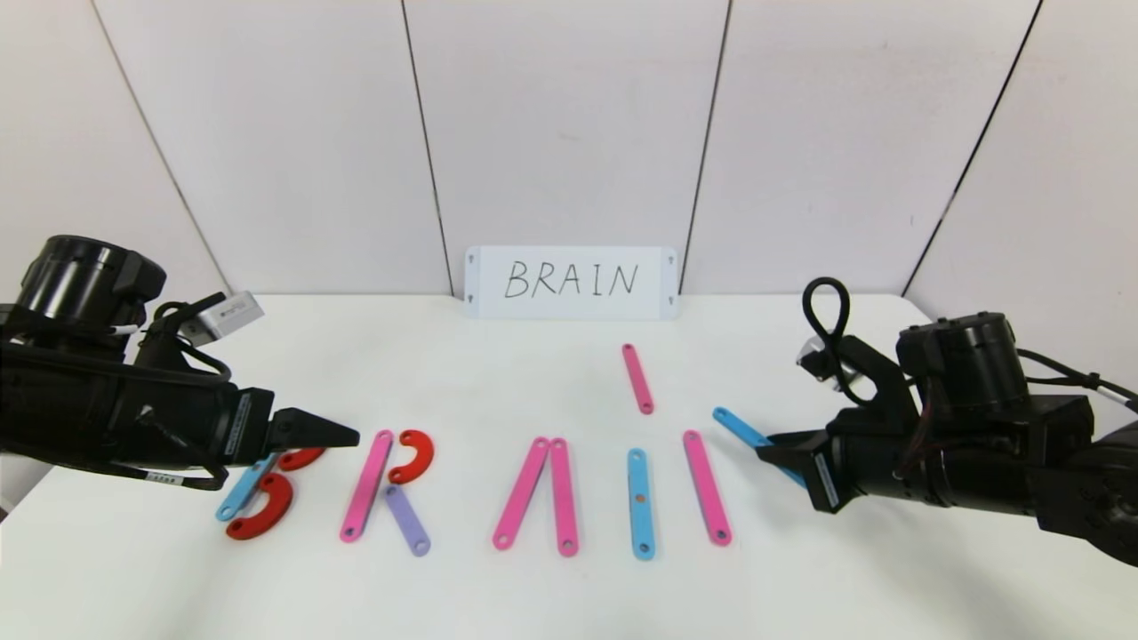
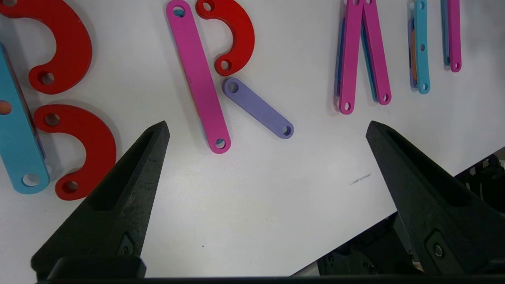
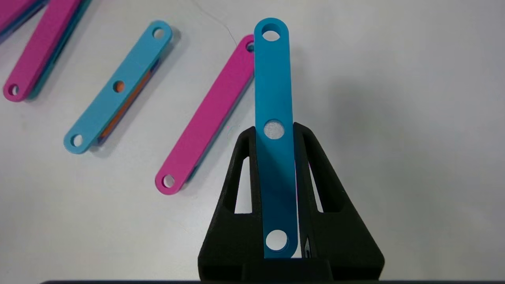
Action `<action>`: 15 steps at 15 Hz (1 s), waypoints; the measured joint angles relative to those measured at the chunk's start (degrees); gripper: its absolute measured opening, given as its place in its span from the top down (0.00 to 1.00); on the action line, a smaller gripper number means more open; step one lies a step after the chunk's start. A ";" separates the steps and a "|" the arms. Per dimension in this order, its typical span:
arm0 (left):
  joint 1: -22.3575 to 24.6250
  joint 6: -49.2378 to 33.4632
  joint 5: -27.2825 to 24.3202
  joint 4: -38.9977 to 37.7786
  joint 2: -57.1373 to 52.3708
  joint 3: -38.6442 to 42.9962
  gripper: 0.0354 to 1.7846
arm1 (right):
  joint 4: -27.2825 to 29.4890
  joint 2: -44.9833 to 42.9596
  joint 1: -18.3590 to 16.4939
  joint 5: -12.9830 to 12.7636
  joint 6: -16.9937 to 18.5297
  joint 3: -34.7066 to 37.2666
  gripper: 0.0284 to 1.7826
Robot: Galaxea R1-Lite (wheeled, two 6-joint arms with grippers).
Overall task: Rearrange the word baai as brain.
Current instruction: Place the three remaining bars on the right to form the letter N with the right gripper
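Right gripper (image 3: pixel 276 132) clamped across the middle of a flat, rigid, probably light blue plastic strip (image 3: pixel 274 90) just right of the pink upright strip (image 1: pixel 707 487); left gripper (image 2: pixel 268 130) spread wide, idle.

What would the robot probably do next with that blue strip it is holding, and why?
Probably lower the blue strip, clamped in the right gripper, slanting down from the top of the pink strip. B, R, A and I look formed; the N has only that upright, and a spare pink strip lies beyond.
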 joint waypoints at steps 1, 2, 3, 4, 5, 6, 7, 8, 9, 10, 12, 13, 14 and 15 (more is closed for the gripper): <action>0.00 -0.02 -0.02 -0.02 0.02 0.00 0.02 | -0.61 0.41 -0.33 -0.05 -0.11 0.71 0.86; -0.02 -0.02 0.00 -0.02 0.05 0.02 0.02 | -1.55 0.88 -0.63 -0.05 -0.13 1.29 0.86; -0.04 -0.05 0.00 -0.05 0.07 0.02 0.02 | -2.35 1.49 -0.94 -0.07 -0.15 1.84 0.86; -0.04 -0.02 0.00 -0.05 0.09 0.02 0.02 | -3.64 2.32 -1.29 -0.07 -0.15 2.26 0.86; -0.04 -0.05 0.02 -0.05 0.16 0.02 0.02 | -4.78 3.28 -1.63 -0.07 -0.15 2.54 0.86; -0.04 -0.02 0.00 -0.07 0.20 0.00 0.02 | -5.99 4.35 -1.95 -0.05 -0.13 2.76 0.86; -0.04 -0.02 0.00 -0.07 0.22 0.00 0.02 | -7.45 5.47 -2.23 -0.02 -0.11 2.95 0.86; -0.04 -0.02 0.00 -0.07 0.27 0.00 0.02 | -8.52 6.30 -2.38 -0.02 -0.17 3.11 0.86; -0.04 -0.02 0.00 -0.09 0.30 0.00 0.02 | -8.80 6.89 -2.62 0.13 -0.72 3.28 0.86; -0.04 -0.05 0.00 -0.09 0.38 -0.02 0.02 | -8.83 7.28 -3.00 1.02 -1.93 3.41 0.86; -0.04 0.00 0.00 -0.09 0.44 -0.02 0.02 | -8.83 7.68 -3.94 3.61 -4.16 3.56 0.86; -0.04 -0.02 0.00 -0.09 0.46 -0.02 0.02 | -8.80 7.83 -4.28 4.35 -4.50 3.61 0.86; -0.04 -0.05 -0.02 -0.09 0.51 -0.02 0.02 | -8.85 7.94 -4.50 4.80 -4.58 3.63 0.86; -0.06 0.00 -0.02 -0.09 0.57 -0.02 0.02 | -9.00 8.05 -4.57 5.02 -4.66 3.63 0.86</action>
